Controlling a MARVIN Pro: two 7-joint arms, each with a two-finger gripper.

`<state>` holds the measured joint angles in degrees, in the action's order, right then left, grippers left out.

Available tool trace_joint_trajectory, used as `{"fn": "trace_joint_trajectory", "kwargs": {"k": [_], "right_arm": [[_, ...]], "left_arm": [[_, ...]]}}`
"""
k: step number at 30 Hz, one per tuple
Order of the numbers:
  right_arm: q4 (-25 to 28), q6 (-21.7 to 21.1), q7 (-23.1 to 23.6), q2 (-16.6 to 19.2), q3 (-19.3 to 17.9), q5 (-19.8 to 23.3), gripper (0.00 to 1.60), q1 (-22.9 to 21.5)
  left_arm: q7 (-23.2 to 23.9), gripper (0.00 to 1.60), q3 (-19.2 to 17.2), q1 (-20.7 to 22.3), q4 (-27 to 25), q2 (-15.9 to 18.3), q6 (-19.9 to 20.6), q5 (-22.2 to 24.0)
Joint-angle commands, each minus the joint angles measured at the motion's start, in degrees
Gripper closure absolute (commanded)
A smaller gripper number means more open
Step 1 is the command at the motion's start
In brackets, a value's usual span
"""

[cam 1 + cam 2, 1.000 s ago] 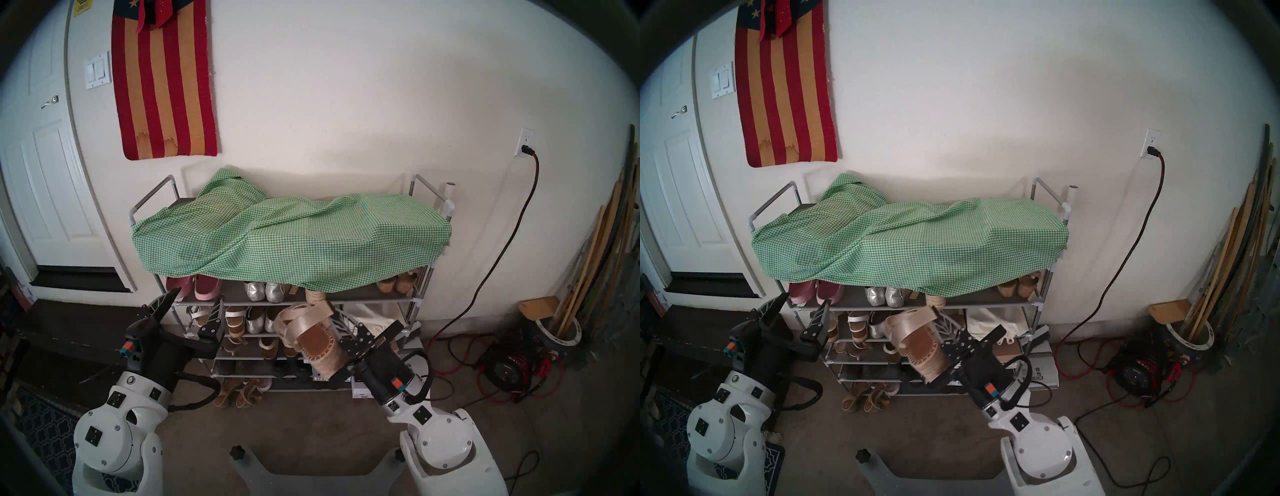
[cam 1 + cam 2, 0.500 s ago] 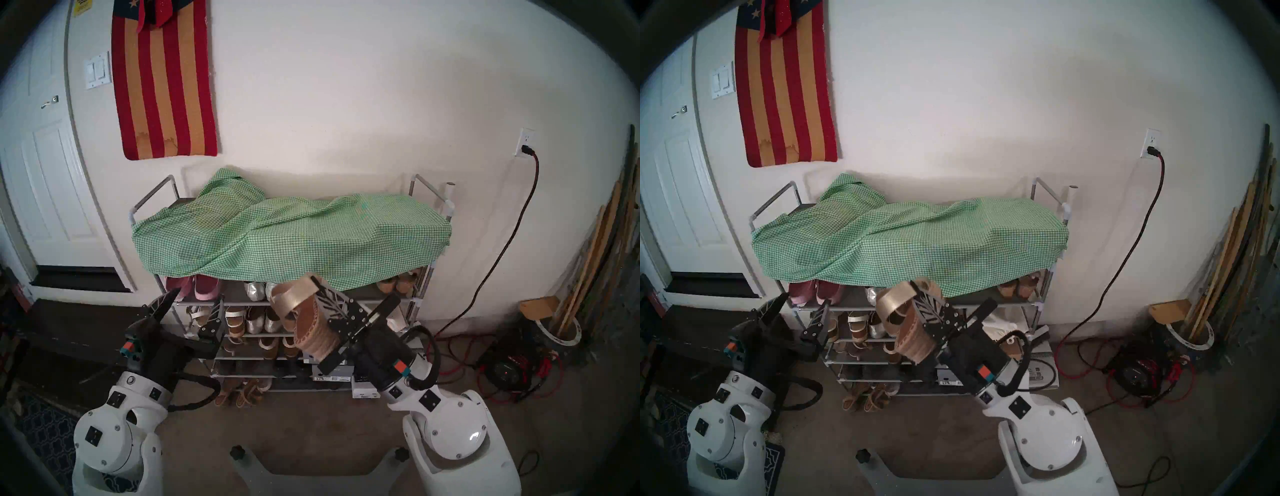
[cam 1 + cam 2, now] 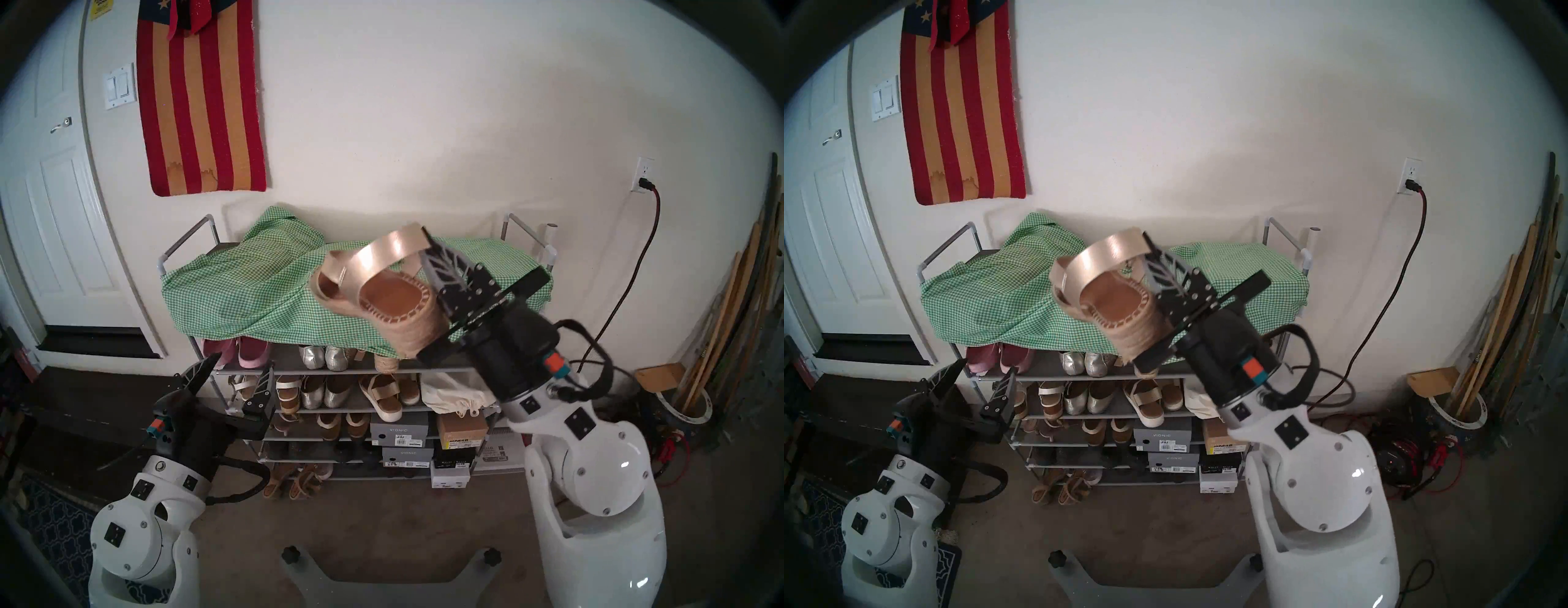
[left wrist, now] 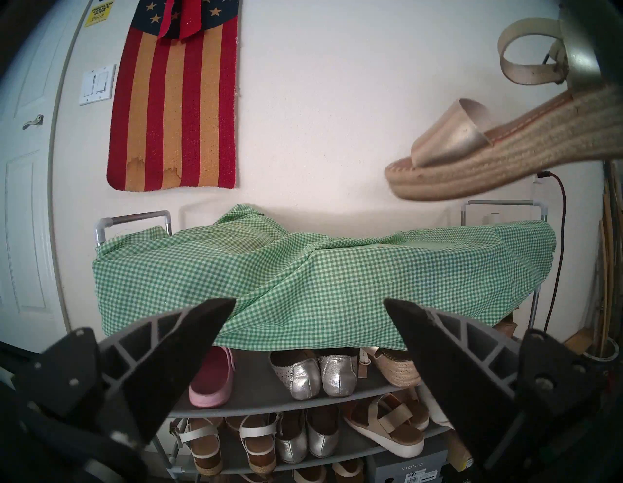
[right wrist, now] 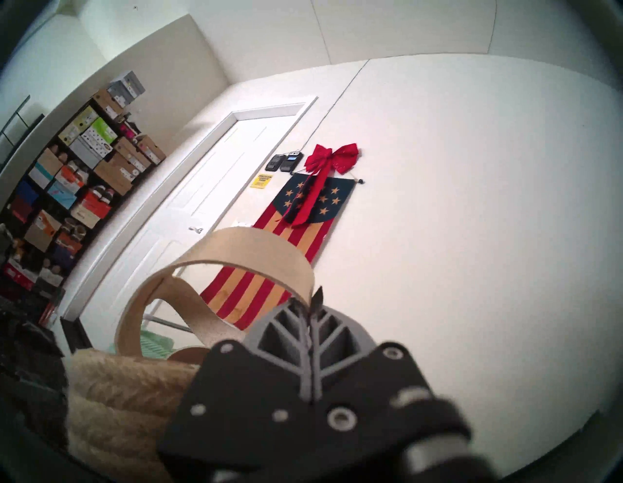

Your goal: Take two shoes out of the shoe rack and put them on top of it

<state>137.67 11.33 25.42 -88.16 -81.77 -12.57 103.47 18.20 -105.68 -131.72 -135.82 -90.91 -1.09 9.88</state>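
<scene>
Head stereo left: right gripper (image 3: 428,271) clamped on the heel end of an espadrille platform sandal (image 3: 382,297), carried in the air above the green gingham cloth (image 3: 263,293) draped over the top of the shoe rack (image 3: 186,242). Toe points to 9 o'clock, sole tilted. Its mate (image 3: 387,362) peeks out under the cloth on the first shelf, at 6 o'clock of the held one. Left gripper (image 3: 237,373) spread wide, empty, at the rack's left post.

Head stereo right: same layout; fingers pinch the ankle strap (image 3: 1110,250) by the heel.

Left wrist: jaws fully apart, nothing between. Held sandal at 2 o'clock, clear of the cloth. Mate sits at 5 o'clock beside the silver flats (image 4: 315,376).

Right wrist: fingers closed together at the strap loop; jute heel (image 5: 118,388) at 8 o'clock.

Handling, my read: sole stiff, light, grippy rope; strap floppy, so the shoe swings. Better hold is across the jute heel block. Loose cloth may slide on set-down.
</scene>
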Motion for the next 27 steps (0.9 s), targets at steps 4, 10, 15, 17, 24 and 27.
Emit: {"fn": "trace_joint_trajectory", "kwargs": {"k": [4, 10, 15, 17, 24, 27], "right_arm": [[2.33, -10.29, -0.49, -2.51, -7.23, 0.64, 1.6, -8.33], [-0.85, -16.9, -0.5, -2.17, -10.23, -0.4, 1.6, -11.51], [-3.99, -21.85, -1.04, -1.53, -11.45, -1.22, 1.6, -14.45], [-6.58, -24.15, -1.49, -1.19, -12.21, -1.87, 1.6, -16.9], [-11.9, -26.86, -3.0, -0.34, -14.12, -2.72, 1.6, -21.83], [-13.38, -27.34, -3.95, 0.14, -14.85, -2.85, 1.6, -22.83]], "left_arm": [[0.0, 0.0, 0.07, 0.1, -0.01, -0.01, 0.02, 0.01], [0.0, 0.0, 0.07, 0.11, -0.01, -0.02, 0.02, 0.0], [0.01, 0.0, 0.07, 0.11, -0.01, -0.03, 0.02, 0.0], [0.01, 0.0, 0.07, 0.11, -0.01, -0.04, 0.02, -0.01], [0.02, 0.0, 0.07, 0.11, -0.01, -0.05, 0.03, -0.01], [0.03, 0.0, 0.06, 0.11, -0.01, -0.06, 0.03, -0.02]]}}
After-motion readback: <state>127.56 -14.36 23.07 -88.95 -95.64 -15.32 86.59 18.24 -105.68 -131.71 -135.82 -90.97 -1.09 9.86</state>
